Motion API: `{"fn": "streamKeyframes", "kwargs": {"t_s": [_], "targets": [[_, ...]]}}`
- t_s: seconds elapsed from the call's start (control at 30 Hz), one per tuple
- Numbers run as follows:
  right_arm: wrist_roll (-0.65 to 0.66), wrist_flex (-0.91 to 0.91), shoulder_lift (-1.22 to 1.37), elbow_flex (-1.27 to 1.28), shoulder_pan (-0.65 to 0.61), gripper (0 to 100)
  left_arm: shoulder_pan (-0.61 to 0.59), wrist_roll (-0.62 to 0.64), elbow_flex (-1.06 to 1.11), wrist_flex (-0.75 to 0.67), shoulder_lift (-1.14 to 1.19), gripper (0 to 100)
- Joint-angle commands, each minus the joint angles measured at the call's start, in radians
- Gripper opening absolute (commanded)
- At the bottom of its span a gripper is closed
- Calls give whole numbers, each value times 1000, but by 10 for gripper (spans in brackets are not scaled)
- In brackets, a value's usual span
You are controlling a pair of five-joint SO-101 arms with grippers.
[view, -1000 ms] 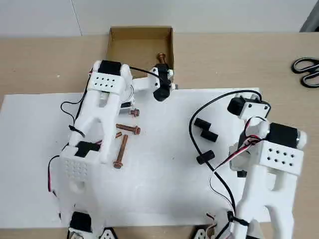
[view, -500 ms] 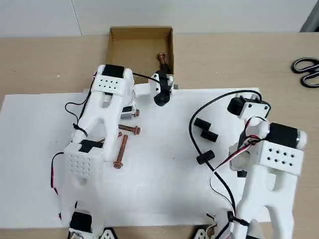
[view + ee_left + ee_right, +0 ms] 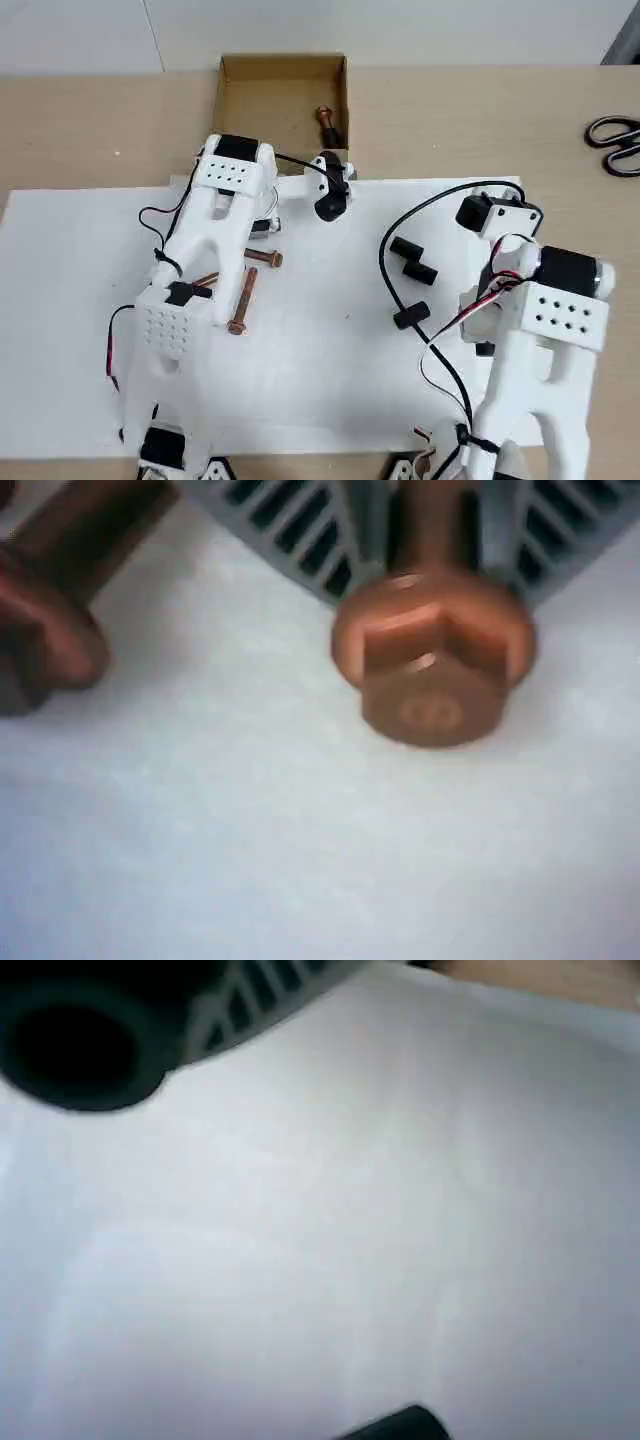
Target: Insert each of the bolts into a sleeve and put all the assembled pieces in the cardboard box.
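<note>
My left gripper (image 3: pixel 430 520) is shut on the shaft of a copper bolt (image 3: pixel 432 655), whose head is at the white paper; a second bolt (image 3: pixel 45 610) lies beside it. From above, the left arm (image 3: pixel 232 175) covers that spot, and loose bolts (image 3: pixel 262 257) (image 3: pixel 241 302) lie next to it. An assembled bolt and sleeve (image 3: pixel 325 120) rests in the cardboard box (image 3: pixel 240 95). Black sleeves (image 3: pixel 412 248) (image 3: pixel 411 316) lie mid-table. My right gripper (image 3: pixel 250 1000) is low over the paper with a black sleeve (image 3: pixel 70 1050) at its tip, hole toward the camera.
A white paper sheet (image 3: pixel 320 380) covers the table's middle. Scissors (image 3: pixel 615 140) lie at the far right on the bare wood. A black cable (image 3: pixel 385 250) loops from the right arm (image 3: pixel 545 330) past the sleeves. Another sleeve (image 3: pixel 395 1425) lies close to the right gripper.
The left arm's upper joint has shifted right and toward the front edge, away from the box. The right arm, the sleeves and the loose bolts have stayed put.
</note>
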Motion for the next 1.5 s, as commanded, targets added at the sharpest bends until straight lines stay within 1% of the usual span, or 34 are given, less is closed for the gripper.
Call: {"fn": "streamKeyframes", "kwargs": {"t_s": [0.0,0.07,0.13,0.23,0.27,0.4,0.53,0.7,0.87,0.93,1.03,1.07,1.3,1.47], "targets": [[8,1,-21,-5,1,4,23,3,-22,-5,6,5],[8,1,-22,-5,1,4,23,3,-31,15,5,5],[8,1,-25,-5,1,4,20,3,-77,72,5,5],[8,1,-27,-6,1,4,14,3,-216,193,5,5],[8,2,-27,-8,1,4,12,11,-262,209,5,5],[8,10,-28,-14,1,4,0,115,-394,204,-17,5],[2,30,-28,-55,1,4,2,244,-400,204,-110,5],[2,38,-47,-100,-28,4,2,408,-305,204,-276,5],[9,38,-228,-97,-93,4,2,574,-111,204,-499,5],[17,38,-305,-94,-101,5,3,658,-22,204,-588,5],[63,36,-371,-66,-97,4,3,815,113,204,-715,5],[63,36,-389,-54,-96,4,3,847,154,204,-753,5],[60,28,-466,-40,-81,4,18,994,369,204,-1033,5],[58,13,-578,-29,-84,4,98,1008,509,178,-1261,5]]}}
